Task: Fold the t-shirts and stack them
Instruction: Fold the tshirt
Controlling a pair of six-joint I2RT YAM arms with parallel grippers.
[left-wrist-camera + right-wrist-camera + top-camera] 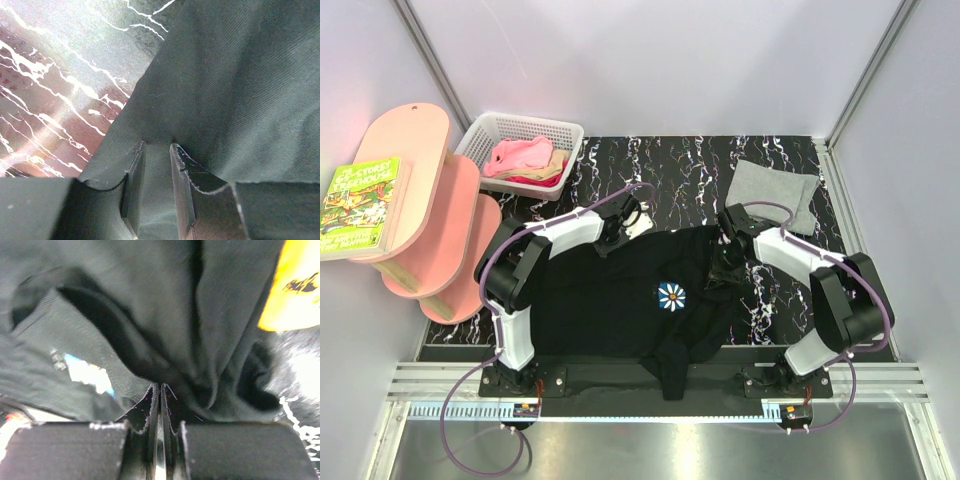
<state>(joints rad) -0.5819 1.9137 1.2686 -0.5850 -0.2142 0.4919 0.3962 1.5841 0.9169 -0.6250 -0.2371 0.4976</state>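
Top external view: where is the black t-shirt (610, 300)? asks the first.
Spread on the marbled table (660, 160) between the two arms, answers the second, with its daisy print (671, 296) facing up and one part drooping over the near edge.
And the left gripper (625, 222)?
It sits at the shirt's far left corner. The left wrist view shows its jaws a narrow way apart, with the black cloth lying flat beneath them.
The right gripper (728, 258)?
It is at the far right side of the same shirt. In the right wrist view its jaws are pressed almost together and bunched black cloth gathers right at their tips, so it nips the shirt.
The other shirts?
The grey t-shirt (775, 193) lies folded at the table's far right, apart from the black one. The pink t-shirt (520, 155), tan t-shirt (552, 160) and red t-shirt (535, 182) are heaped in the white basket (472, 140) at the far left, beside a pink shelf (420, 200) bearing a book (360, 205)
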